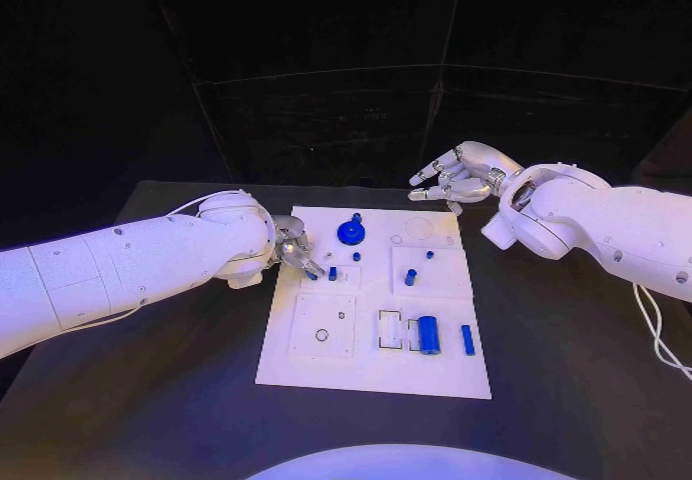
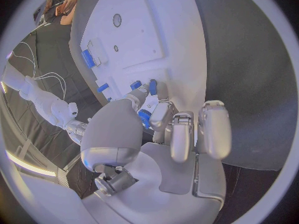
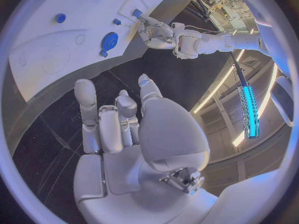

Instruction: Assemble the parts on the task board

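Task board (image 1: pixel 372 372) at the counter's centre, blue parts on it: a round knob (image 1: pixel 352 233) at the far side, a cylinder (image 1: pixel 428 333) near right. Left hand (image 1: pixel 296 250) grasping a small blue peg (image 2: pixel 144 118) over the board's left edge, apparently mid-insertion; next it needs releasing at its hole. Right hand (image 1: pixel 451 176) released, beyond the far edge

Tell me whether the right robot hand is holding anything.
Empty. The right robot hand hovers past the task board's far edge, fingers apart, nothing between them.
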### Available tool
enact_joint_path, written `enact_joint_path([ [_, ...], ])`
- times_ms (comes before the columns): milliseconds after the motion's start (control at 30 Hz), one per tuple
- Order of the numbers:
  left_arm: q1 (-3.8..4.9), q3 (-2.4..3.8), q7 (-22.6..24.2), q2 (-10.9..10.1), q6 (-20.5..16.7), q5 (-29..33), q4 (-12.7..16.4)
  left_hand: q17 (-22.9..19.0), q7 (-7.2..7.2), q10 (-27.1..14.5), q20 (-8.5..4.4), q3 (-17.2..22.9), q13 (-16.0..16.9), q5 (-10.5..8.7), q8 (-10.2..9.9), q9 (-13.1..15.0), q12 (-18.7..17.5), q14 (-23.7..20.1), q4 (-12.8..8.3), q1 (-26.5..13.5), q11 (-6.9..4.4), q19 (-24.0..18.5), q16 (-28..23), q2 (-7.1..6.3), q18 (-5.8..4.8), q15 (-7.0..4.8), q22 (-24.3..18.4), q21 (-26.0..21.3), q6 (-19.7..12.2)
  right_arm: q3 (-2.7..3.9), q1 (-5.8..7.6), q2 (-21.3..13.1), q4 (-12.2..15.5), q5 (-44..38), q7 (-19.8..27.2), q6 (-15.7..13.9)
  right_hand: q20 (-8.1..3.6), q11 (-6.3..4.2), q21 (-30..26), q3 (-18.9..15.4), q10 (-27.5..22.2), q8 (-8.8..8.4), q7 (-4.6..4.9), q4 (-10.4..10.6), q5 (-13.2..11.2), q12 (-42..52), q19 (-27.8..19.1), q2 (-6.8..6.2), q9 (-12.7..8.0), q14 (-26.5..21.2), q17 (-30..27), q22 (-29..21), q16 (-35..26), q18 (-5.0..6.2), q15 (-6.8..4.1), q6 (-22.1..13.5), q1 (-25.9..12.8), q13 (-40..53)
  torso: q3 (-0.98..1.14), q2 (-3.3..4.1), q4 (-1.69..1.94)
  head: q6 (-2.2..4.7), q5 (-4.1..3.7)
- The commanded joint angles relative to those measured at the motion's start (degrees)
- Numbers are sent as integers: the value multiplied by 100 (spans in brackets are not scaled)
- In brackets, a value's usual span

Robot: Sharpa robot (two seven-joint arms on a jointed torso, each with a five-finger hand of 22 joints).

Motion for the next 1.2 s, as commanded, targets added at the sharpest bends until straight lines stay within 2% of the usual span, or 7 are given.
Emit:
enact_joint_path([
  [33,14,6,-17,-3,4,-40,27,1509,17,33,11,-75,9,29,-6,-15,17,596,30,-48,4,121,18,36,-62,-33,40,28,40,4,12,5,5,-7,51,-8,0,-7,-20,-15,11,33,-23,12,22,-30,38,47,7,205,-10,-8,-36,100,-16,-15,-8,-7,-1,3,2,4,0],
  [500,26,8,-40,-8,-42,-40,44,1509,16,42,11,-253,28,29,9,-42,16,596,191,-151,4,130,18,95,-66,-34,68,44,42,4,12,4,6,-7,57,20,0,-7,-26,-29,7,35,-23,21,17,-37,35,39,8,203,-16,-15,-42,100,-16,-11,-22,-15,-3,-1,1,-8,6],
  [933,56,23,-10,-98,-215,29,109,1509,28,-15,8,-496,-82,20,11,-69,-85,596,326,-237,10,87,18,49,-38,-36,-45,-53,-1,4,12,0,0,-7,51,18,0,-7,-28,-33,5,35,-24,20,10,-41,34,35,8,202,-20,-19,-45,101,-16,-10,-20,-19,-8,0,3,-4,3],
  [1000,92,31,74,-139,-392,172,129,1509,59,-156,12,-616,-346,23,-17,-89,-301,596,370,-225,32,22,18,39,-1,-27,-211,-193,-95,4,12,1,-2,-7,51,16,0,-7,-29,-33,6,35,-24,20,9,-40,34,35,8,202,-19,-19,-45,101,-16,-10,-20,-17,-7,-2,5,-2,2],
  [1100,156,38,297,-197,-741,522,143,1397,181,-787,64,-907,-1446,39,-118,-162,-1233,564,457,-93,136,-222,-47,35,120,44,-800,-716,-409,4,12,5,-6,-7,51,13,0,-7,-29,-33,6,35,-24,20,9,-40,34,35,8,202,-19,-19,-45,101,-16,-10,-20,-17,-4,0,4,-5,6],
  [1167,196,41,532,-235,-962,846,140,923,296,-1363,122,-1087,-2328,46,-236,-248,-2027,420,537,12,241,-482,-352,33,239,128,-1397,-1268,-668,4,12,9,-11,-7,52,11,0,-7,-29,-33,6,35,-24,20,9,-40,34,35,8,202,-19,-19,-45,101,-16,-10,-20,-17,-1,1,1,6,3],
  [1200,217,41,723,-252,-1089,1085,127,202,414,-1652,194,-1226,-2500,44,-350,-329,-2270,154,592,113,352,-919,-875,20,408,214,-2313,-2138,-902,4,12,11,-14,-7,53,9,0,-7,-30,-35,5,35,-24,22,7,-42,33,34,8,201,-22,-21,-48,101,-16,-10,-23,-20,-2,-1,-1,5,1],
])
